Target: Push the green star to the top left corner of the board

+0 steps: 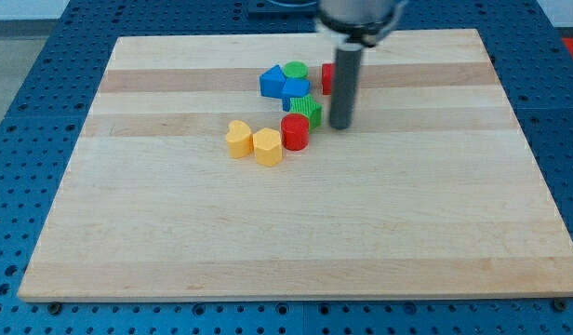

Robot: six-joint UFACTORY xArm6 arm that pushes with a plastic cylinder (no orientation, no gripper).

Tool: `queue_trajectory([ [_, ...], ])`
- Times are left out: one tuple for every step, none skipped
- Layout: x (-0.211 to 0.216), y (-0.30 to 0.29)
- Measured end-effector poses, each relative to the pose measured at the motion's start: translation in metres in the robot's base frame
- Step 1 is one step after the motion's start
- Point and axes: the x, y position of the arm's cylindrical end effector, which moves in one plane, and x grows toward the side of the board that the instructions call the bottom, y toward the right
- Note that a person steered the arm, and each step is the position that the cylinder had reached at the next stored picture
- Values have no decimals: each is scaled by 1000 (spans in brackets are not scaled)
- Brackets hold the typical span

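Note:
The green star [308, 110] lies near the middle of the board's upper half, wedged between a blue block [296, 90] above it and a red cylinder [295, 131] below it. My tip [341, 126] rests on the board just to the right of the green star, a small gap apart. The rod rises from there to the view's top. The board's top left corner [119, 42] is far off to the left.
A second blue block [272, 82] and a green round block [295, 71] sit above the star. A red block [327, 77] is partly hidden behind the rod. Two yellow blocks [238, 137] [267, 146] lie left of the red cylinder. Blue perforated table surrounds the board.

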Motion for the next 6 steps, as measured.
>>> queue_trajectory([
  [-11,-55],
  [-22,-75],
  [-20,-65],
  [-20,-41],
  [-37,-31],
  [-62,-40],
])
